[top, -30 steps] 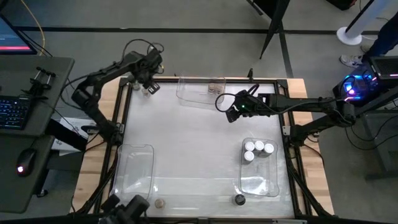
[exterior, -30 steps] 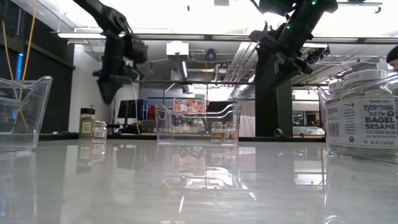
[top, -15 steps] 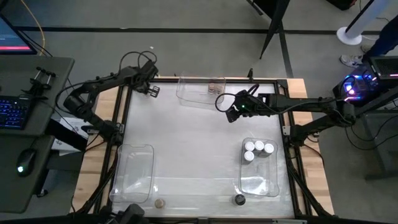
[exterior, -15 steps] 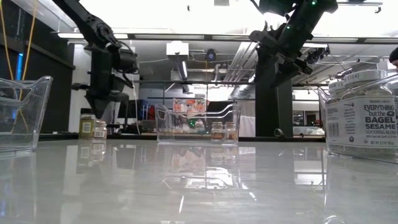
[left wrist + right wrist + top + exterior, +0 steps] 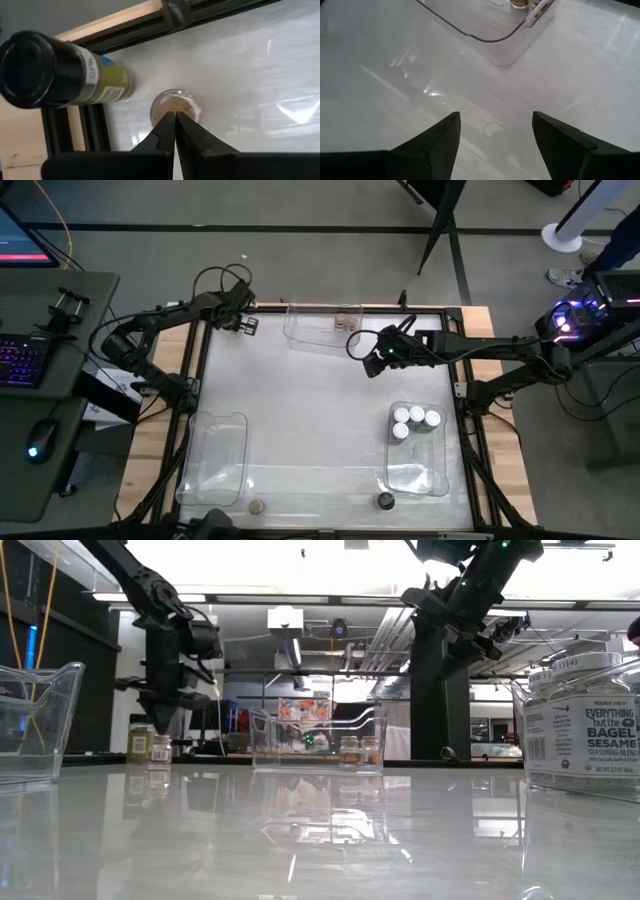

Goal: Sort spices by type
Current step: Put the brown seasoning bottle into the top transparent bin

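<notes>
On the white surface [image 5: 300,410], the right claw [image 5: 372,352] hangs released near the far clear bin [image 5: 320,330]. The left claw [image 5: 175,131], clenched on nothing, hovers at the far-left corner above a black-lidded spice jar [image 5: 60,75] and a small tan one [image 5: 176,104].

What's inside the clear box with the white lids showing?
Four white-lidded spice jars sit bunched at the far end of that clear bin. The rest looks bare. What's inside the jars stays hidden under their lids.
</notes>
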Action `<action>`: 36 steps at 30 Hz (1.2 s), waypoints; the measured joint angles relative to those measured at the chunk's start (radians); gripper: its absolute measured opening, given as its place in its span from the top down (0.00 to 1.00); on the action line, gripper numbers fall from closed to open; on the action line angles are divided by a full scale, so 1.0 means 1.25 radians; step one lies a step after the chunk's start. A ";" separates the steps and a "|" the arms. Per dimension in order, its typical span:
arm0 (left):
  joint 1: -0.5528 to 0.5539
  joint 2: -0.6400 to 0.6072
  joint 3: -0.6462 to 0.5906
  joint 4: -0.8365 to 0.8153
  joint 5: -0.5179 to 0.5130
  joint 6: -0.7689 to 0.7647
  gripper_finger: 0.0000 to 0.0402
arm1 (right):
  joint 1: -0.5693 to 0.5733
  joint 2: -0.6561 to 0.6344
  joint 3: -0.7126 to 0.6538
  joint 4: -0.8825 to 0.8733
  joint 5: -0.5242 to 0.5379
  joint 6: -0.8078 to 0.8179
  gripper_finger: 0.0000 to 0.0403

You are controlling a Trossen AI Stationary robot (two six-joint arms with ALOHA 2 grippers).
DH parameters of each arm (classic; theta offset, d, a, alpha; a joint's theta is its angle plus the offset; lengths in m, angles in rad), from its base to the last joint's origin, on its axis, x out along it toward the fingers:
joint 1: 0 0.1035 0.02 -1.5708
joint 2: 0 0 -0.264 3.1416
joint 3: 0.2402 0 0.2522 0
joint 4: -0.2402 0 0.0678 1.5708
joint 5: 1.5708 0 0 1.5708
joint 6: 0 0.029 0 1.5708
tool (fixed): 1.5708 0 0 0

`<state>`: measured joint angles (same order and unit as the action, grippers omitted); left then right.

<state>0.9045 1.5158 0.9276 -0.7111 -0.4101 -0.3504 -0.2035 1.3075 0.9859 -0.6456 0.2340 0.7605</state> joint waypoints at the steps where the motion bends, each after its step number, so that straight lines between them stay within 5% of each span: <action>1: 0.003 0.000 -0.005 0.006 -0.003 -0.005 1.00 | 0.000 0.000 0.000 0.000 0.000 -0.001 0.40; 7: 0.012 -0.004 -0.039 0.023 0.020 -0.031 1.00 | 0.000 0.000 0.000 0.000 -0.001 -0.001 0.40; 11: -0.039 -0.005 -0.046 0.028 0.108 -0.053 1.00 | 0.000 0.000 0.000 0.000 -0.001 -0.001 0.40; 25: -0.490 -0.018 -0.044 0.008 0.331 -0.038 1.00 | 0.000 0.000 0.000 -0.001 -0.001 -0.002 0.40; 31: -0.538 -0.006 0.074 -0.046 0.333 0.012 1.00 | 0.000 0.000 0.000 -0.001 -0.001 0.000 0.40; 36: -0.538 -0.011 0.206 -0.148 0.345 0.229 0.99 | 0.000 0.000 0.000 -0.001 -0.001 -0.001 0.40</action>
<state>0.2321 1.5025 1.1849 -0.8956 0.0216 -0.0638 -0.2033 1.3075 0.9859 -0.6464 0.2325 0.7589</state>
